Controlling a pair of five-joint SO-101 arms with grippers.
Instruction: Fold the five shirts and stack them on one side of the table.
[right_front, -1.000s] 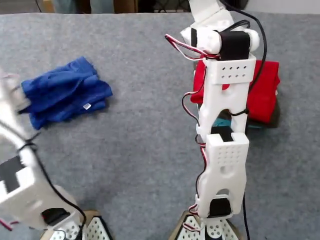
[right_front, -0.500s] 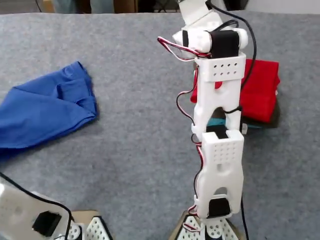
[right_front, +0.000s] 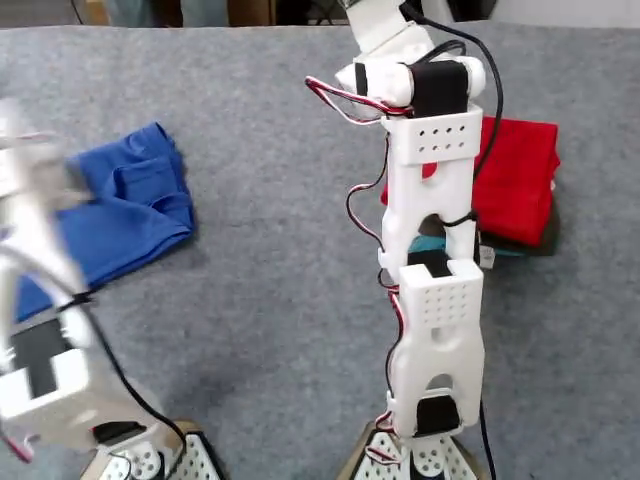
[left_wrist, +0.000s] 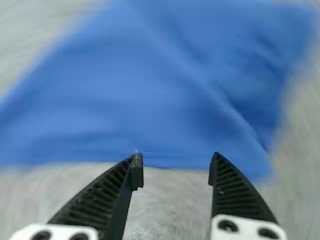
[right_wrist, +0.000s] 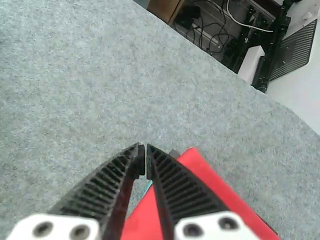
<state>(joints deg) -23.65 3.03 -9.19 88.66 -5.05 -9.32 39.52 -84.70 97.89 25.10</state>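
Note:
A blue shirt lies spread and rumpled at the table's left side. My left arm stands blurred over its left part. In the left wrist view my left gripper is open just short of the blue shirt's near edge, holding nothing. A folded red shirt tops a stack at the right, with a teal layer and a dark layer showing under it. My right arm stretches up beside the stack. My right gripper is shut and empty above the red shirt's far corner.
Grey felt covers the table, with open room in the middle between the blue shirt and the stack. Beyond the far table edge, cables and furniture stand on the floor. Both arm bases sit at the near edge.
The bunched blue shirt was dragged left and spread out. My left arm swung mostly out of sight, then came back over the shirt with its gripper open. My right arm drifted slightly left.

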